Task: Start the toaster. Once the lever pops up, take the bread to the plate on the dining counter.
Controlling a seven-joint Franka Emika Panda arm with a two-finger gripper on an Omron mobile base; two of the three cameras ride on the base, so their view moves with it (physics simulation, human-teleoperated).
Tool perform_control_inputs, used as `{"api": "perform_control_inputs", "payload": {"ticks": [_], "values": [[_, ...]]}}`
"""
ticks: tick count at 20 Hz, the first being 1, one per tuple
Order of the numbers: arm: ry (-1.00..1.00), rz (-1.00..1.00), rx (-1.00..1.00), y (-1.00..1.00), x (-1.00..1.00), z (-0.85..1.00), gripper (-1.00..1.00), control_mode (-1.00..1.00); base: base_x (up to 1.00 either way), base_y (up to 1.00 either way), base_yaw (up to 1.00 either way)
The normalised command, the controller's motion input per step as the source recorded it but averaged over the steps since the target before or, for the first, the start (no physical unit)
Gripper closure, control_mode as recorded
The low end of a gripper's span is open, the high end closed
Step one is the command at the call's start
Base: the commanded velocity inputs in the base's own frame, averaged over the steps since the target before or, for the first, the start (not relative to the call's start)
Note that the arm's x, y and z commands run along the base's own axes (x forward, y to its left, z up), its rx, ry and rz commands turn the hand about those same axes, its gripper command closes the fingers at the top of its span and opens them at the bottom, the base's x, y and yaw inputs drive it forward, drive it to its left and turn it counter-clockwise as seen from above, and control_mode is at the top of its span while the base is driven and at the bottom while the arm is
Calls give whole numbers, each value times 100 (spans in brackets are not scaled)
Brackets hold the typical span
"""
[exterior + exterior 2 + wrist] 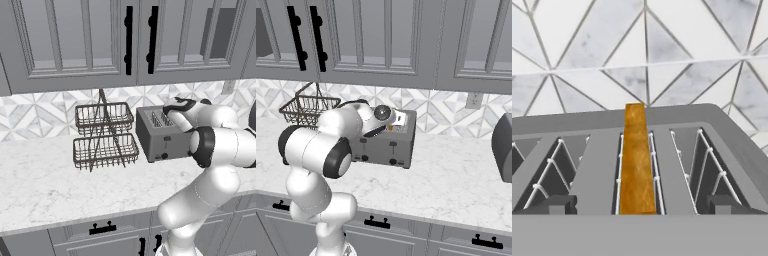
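Nearest the hand camera, the gripper (640,209) hangs directly over the toaster (159,134), its two dark finger tips (558,205) spread wide apart, one over each outer slot; the jaws are released and grasp nothing. Between the tips, the bread (637,160) stands on edge in the middle slot, its golden-brown top edge well above the slot's wire guides. In the left base view the toaster sits on the white marble counter (45,185), against the tiled wall, with its dark lever (168,144) on the front face. The two-tier wire basket rack (104,135) stands just beside the toaster on the counter. Beyond the toaster lies the patterned tile backsplash (647,45), and above it the grey wall cabinets (75,40) with black handles.
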Motion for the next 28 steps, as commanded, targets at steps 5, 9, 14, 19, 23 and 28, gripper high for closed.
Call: {"api": "perform_control_inputs", "payload": {"ticks": [5, 9, 14, 19, 23, 28], "values": [[-1, 0, 0, 0, 0, 0, 100, -100, 0, 0, 0], [0, 0, 0, 0, 0, 0, 100, -100, 0, 0, 0], [0, 0, 0, 0, 0, 0, 100, -100, 0, 0, 0], [0, 0, 0, 0, 0, 0, 100, -100, 0, 0, 0], [0, 0, 0, 0, 0, 0, 100, -100, 0, 0, 0], [-4, 0, 0, 0, -5, 2, 100, -100, 0, 0, 0]]}}
